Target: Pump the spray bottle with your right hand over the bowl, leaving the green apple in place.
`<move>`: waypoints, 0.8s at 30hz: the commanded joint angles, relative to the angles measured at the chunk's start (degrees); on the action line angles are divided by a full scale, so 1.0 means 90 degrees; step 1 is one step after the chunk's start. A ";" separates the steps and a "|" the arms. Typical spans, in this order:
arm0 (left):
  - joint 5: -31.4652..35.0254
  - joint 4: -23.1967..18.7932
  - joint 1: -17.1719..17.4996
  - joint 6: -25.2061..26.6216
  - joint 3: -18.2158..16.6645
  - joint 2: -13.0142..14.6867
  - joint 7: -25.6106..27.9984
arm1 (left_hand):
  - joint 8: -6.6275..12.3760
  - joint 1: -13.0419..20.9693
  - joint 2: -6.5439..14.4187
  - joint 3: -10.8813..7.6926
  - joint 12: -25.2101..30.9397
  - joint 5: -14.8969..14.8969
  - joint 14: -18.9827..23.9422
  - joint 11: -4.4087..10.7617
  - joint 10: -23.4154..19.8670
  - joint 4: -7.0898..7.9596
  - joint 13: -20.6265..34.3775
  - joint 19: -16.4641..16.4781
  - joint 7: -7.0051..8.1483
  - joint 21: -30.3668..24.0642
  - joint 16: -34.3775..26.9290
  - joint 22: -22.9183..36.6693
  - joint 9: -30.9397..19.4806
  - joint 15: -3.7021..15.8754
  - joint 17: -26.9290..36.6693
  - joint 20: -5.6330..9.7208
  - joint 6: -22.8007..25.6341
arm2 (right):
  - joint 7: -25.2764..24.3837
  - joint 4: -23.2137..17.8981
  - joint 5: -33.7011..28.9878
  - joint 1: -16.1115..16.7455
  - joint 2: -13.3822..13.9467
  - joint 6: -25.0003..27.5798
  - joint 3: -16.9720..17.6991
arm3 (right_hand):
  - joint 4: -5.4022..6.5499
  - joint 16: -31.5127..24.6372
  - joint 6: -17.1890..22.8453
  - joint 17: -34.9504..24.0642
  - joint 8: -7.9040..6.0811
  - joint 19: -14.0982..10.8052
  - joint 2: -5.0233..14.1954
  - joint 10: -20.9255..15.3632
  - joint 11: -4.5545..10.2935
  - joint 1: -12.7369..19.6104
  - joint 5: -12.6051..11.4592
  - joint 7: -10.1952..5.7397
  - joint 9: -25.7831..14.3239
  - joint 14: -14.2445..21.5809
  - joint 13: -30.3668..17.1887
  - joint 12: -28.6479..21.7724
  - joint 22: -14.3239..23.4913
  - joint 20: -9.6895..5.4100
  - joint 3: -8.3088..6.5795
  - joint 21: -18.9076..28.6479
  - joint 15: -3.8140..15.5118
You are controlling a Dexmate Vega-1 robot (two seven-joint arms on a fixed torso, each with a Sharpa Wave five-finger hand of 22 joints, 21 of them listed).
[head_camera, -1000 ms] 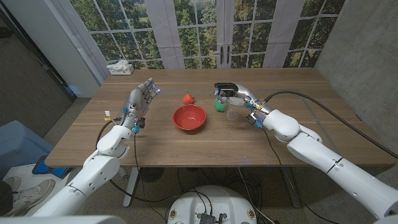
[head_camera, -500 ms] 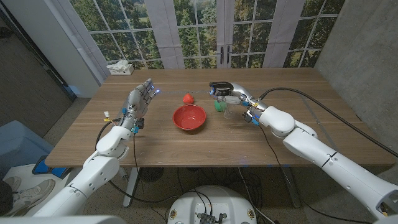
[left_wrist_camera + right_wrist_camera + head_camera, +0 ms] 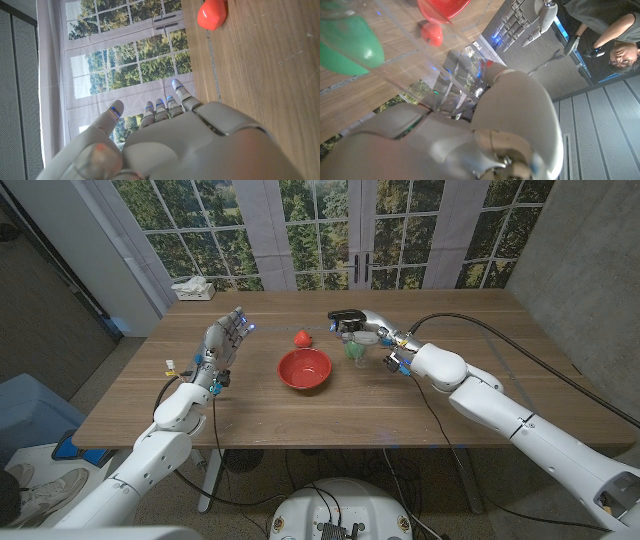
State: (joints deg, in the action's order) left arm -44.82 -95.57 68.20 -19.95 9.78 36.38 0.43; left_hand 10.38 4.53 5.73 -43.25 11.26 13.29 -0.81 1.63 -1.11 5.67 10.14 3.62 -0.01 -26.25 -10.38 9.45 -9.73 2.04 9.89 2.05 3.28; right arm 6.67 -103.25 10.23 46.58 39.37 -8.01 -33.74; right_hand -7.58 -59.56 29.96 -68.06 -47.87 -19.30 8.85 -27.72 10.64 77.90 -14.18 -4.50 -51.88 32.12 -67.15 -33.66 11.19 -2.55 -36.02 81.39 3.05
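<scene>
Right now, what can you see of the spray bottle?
The spray bottle has a clear, see-through body. The right hand grips it, holding it off the table, right of the bowl and not yet over it. The green apple shows behind and through the clear body. In the right wrist view the transparent body runs out from the hand's grasp. Whether it holds liquid I cannot tell.

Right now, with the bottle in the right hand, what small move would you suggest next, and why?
Probably carry the spray bottle a little further toward the red bowl: the right hand holds it beside the bowl, not above it, near the green apple.
</scene>
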 commanded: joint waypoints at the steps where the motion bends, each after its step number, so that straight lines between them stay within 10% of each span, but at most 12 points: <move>1: -0.0063 0.0115 -0.0040 -0.0032 -0.0015 -0.0016 -0.0087 | 0.0005 -0.0050 0.0413 -0.0063 -0.0017 0.0014 -0.0032 0.0021 0.0041 0.0008 0.0019 0.0044 0.0032 0.0010 0.0000 0.0033 -0.0030 0.0083 0.0004 0.0013 0.0024 | 0.0272 0.0082 -0.0264 -0.0405 -0.0084 0.0190 -0.0274 | -0.0213 -0.0043 0.0037 -0.0216 0.0006 0.0013 0.0167 -0.0024 -0.0014 0.0144 -0.0041 0.0016 -0.0035 0.0068 -0.0030 0.0013 0.0006 -0.0822 -0.0467 0.0049 0.0965; 24: -0.0077 0.0218 -0.0143 -0.0032 0.0015 -0.0046 -0.0138 | 0.0005 -0.0060 0.0412 -0.0072 -0.0017 0.0015 -0.0039 0.0018 0.0044 0.0008 0.0019 0.0061 0.0038 0.0050 0.0002 0.0034 -0.0030 0.0084 0.0003 0.0010 0.0023 | 0.0912 0.0060 -0.0875 -0.1091 -0.0008 0.0651 -0.0684 | -0.0214 -0.0068 0.0036 -0.0218 0.0028 0.0029 0.0163 -0.0022 -0.0012 0.0135 -0.0054 0.0028 -0.0031 0.0064 -0.0043 0.0018 -0.0055 -0.0826 -0.0490 0.0102 0.0953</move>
State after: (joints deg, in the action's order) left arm -45.53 -94.05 67.44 -20.28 9.65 36.12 -0.67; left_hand 10.38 4.54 5.74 -43.50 11.26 13.29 -1.02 1.63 -1.11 5.91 10.14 3.61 -0.01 -25.82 -10.38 9.45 -9.73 1.84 9.89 2.05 3.28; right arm 11.81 -102.59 4.84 39.69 38.96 -4.12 -38.11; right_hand -7.58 -59.78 29.97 -68.06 -47.64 -19.31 8.84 -27.73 10.64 77.91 -14.42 -4.51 -52.00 32.12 -67.36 -33.66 10.50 -2.55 -36.02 82.05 3.05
